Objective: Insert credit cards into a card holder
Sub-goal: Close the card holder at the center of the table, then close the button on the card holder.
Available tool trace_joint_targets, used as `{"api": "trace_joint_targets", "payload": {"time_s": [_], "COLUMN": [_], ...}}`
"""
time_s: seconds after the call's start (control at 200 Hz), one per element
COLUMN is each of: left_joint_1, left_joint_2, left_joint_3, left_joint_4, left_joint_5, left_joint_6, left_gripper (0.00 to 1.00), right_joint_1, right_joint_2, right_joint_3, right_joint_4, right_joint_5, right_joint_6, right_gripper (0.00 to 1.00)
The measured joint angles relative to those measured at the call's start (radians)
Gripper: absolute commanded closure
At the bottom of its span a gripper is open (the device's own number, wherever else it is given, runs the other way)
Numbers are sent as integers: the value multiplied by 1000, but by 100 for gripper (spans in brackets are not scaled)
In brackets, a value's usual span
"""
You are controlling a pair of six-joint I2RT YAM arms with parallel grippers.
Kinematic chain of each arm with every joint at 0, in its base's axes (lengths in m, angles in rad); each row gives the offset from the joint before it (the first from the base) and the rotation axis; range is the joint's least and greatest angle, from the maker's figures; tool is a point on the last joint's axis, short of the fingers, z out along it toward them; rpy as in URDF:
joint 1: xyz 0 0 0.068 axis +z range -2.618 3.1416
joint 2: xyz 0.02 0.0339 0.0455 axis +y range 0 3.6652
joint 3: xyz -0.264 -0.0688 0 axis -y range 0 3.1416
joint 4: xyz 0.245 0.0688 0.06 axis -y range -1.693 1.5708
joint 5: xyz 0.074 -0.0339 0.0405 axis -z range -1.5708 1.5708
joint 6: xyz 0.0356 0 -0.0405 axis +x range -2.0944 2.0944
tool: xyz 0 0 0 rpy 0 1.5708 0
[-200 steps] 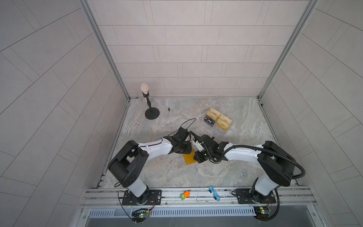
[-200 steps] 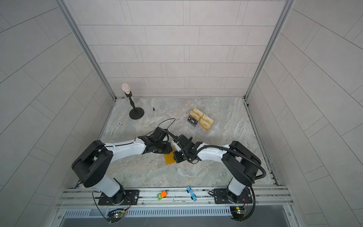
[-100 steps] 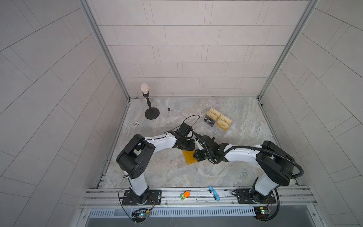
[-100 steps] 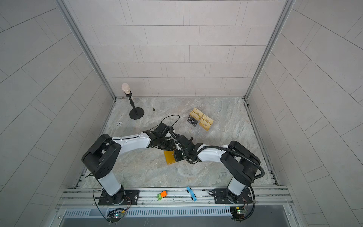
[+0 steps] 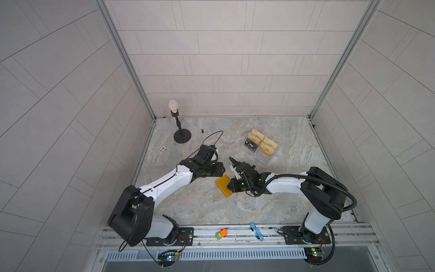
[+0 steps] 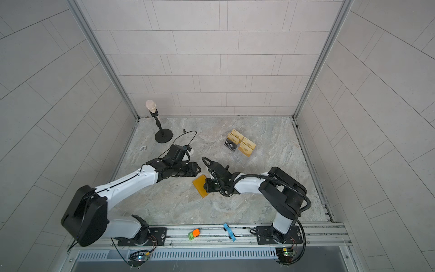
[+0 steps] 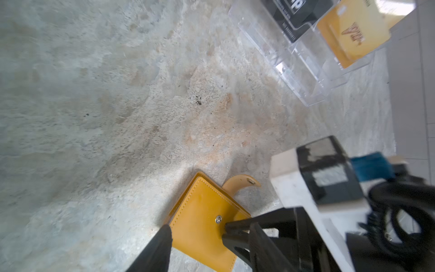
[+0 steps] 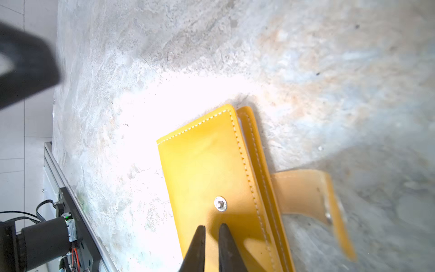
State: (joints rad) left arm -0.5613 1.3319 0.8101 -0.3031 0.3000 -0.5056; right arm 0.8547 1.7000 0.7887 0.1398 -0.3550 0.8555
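Left tool (image 7: 197, 228) has widened, arm stretched low; right tool (image 8: 211, 226), narrow, touches card holder (image 8: 202, 164).

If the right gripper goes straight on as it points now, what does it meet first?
The yellow wallet: the right gripper aims at its cover, just short of the snap stud. It may already touch; depth is unclear.

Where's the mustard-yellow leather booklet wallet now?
In both top views the wallet lies closed at workspace centre, under the right gripper; the clear acrylic card stand sits behind it.
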Motion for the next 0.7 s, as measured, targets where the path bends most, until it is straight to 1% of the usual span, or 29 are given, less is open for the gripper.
{"api": "trace_joint_targets", "payload": {"time_s": [0.07, 0.18, 0.26, 0.526, 0.601, 0.701], "left_joint_1": [0, 0, 0, 0, -2, -14], "left_joint_2": [-31, -37, -24, 58, 82, 98], "left_joint_3": [-58, -181, -235, -246, -256, -272], "left_joint_4": [24, 99, 120, 235, 271, 323], "left_joint_5": [-9, -2, 13, 78, 88, 91], "left_joint_6": [-24, -79, -101, -125, -147, -187], "left_gripper": [47, 48, 48, 49, 50, 48], "right_joint_1": [0, 0, 0, 0, 0, 0], "right_joint_2": [0, 0, 0, -5, -5, -5], "right_joint_3": [-7, -12, -12, -11, -11, -12], "right_joint_4": [14, 28, 28, 13, 13, 17], "right_joint_5": [-1, -1, -1, 4, 4, 3], "right_joint_6": [23, 53, 64, 65, 68, 86], "right_gripper": [84, 84, 84, 84, 84, 84]}}
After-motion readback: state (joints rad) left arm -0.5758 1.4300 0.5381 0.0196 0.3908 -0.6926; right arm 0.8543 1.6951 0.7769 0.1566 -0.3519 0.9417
